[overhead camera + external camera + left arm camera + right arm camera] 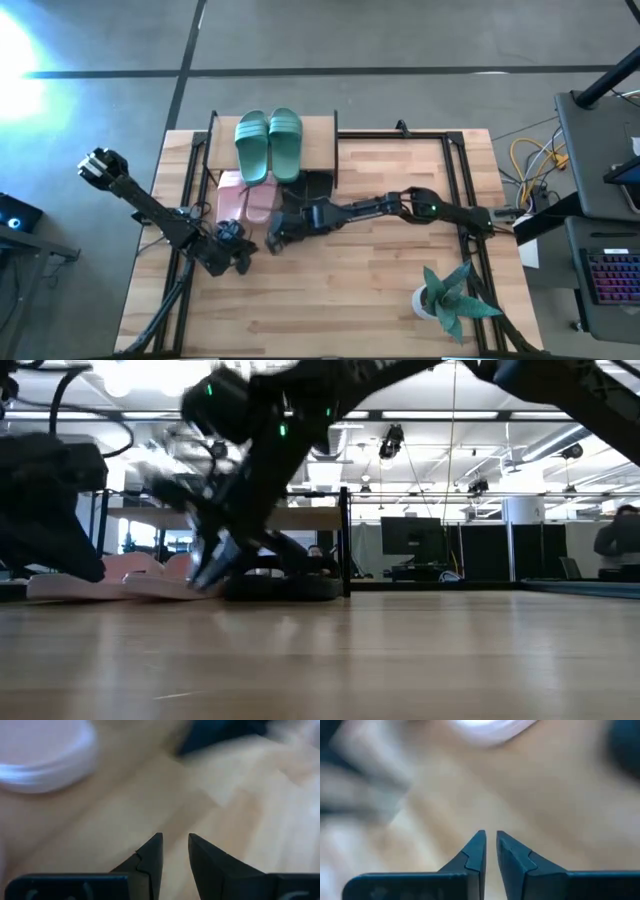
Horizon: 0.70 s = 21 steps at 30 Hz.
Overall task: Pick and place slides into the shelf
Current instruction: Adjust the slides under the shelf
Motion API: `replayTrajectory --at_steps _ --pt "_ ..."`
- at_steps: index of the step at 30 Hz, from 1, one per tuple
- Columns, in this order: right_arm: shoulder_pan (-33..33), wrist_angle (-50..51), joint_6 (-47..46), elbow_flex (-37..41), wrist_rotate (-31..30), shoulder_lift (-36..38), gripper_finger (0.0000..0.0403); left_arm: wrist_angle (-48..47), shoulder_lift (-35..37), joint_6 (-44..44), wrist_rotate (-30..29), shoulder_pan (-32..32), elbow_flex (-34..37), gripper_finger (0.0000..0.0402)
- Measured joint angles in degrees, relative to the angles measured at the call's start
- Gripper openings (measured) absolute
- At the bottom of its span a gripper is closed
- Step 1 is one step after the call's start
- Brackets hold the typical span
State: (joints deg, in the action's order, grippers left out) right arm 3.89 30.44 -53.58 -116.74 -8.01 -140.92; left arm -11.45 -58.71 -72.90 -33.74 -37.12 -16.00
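The shelf (320, 140) stands at the table's far side with a green pair of slides (268, 145) lying soles down on its top board. A pale pink pair (245, 198) lies flat on the tabletop at the shelf's near edge, and a black pair (312, 185) lies to its right. My left gripper (240, 255) hovers near the pink pair's near side. In the left wrist view (175, 845) its fingers stand a little apart with nothing between them. My right gripper (272, 240) hangs just right of it, all but shut (491, 840) and empty.
A green spiky potted plant (450, 295) stands near the table's near right corner. Black rails (455, 180) run along the table's sides. Bare wood lies between the grippers and the near edge. In the low view the right arm (250, 450) crosses in front of the slides.
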Motion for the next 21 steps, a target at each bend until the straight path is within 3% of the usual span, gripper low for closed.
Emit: replayTrajectory --at_steps 7,14,21 --pt "2.5 -1.1 0.7 -3.4 2.0 0.0 0.0038 -2.9 1.0 -1.1 -6.0 1.2 1.5 0.0077" --pt "3.7 -0.7 3.4 -6.9 1.8 0.0 0.0038 -2.5 -0.8 1.0 -10.8 6.4 1.7 0.0077" --pt "4.0 -0.4 4.3 -8.8 1.4 0.0 0.0038 5.9 -5.2 12.4 -10.2 13.2 1.7 0.0077"
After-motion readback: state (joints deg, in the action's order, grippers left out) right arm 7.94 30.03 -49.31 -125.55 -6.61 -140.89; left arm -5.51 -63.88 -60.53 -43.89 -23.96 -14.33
